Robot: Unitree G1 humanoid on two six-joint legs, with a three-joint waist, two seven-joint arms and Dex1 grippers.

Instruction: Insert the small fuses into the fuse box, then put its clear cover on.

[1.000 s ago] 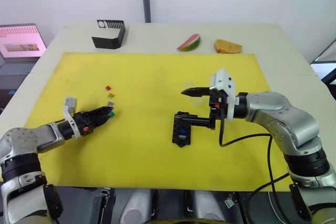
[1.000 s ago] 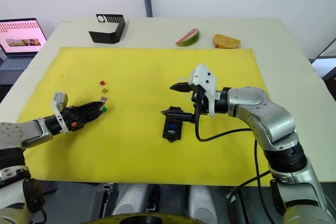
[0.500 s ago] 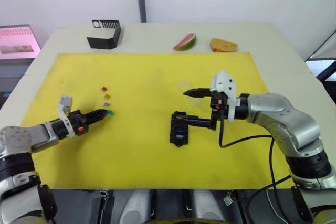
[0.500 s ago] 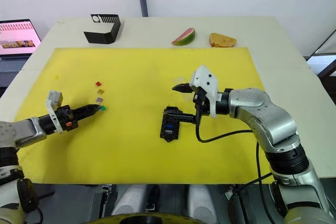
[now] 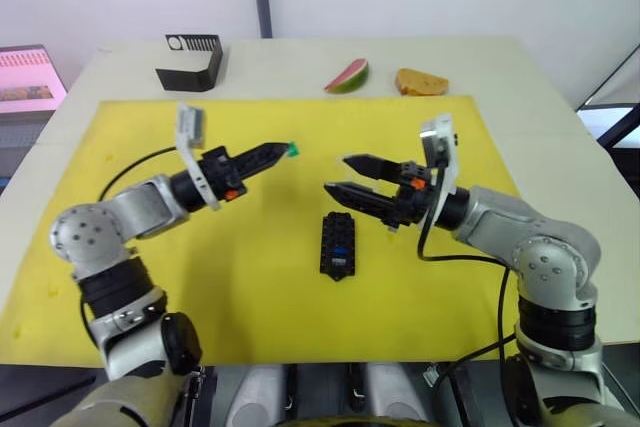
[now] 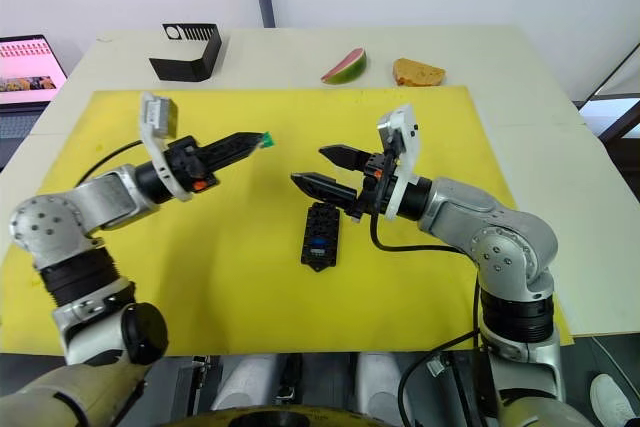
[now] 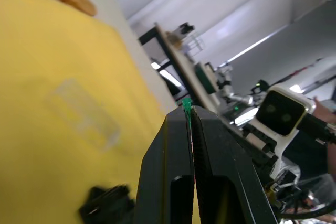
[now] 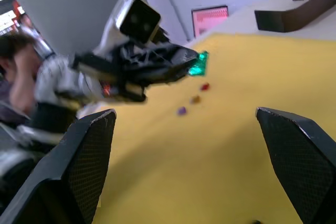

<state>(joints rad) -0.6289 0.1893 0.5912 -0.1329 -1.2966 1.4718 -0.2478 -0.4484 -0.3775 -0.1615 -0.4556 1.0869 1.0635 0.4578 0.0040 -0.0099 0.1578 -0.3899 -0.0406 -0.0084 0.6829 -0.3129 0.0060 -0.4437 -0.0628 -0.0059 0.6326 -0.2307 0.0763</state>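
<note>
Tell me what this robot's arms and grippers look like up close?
Both arms are silver-grey metal with rounded joints and black sections. The left gripper and right gripper each have two tapered black fingers, small orange-red accents near the base, and a white camera block on the wrist. A black cable loops beside each arm.

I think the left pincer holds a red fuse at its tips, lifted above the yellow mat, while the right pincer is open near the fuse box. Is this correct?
One detail is wrong: the fuse in the left pincer is green, not red, as the right wrist view shows. The rest holds: it is above the yellow mat, and the right pincer is open near the fuse box.
</note>
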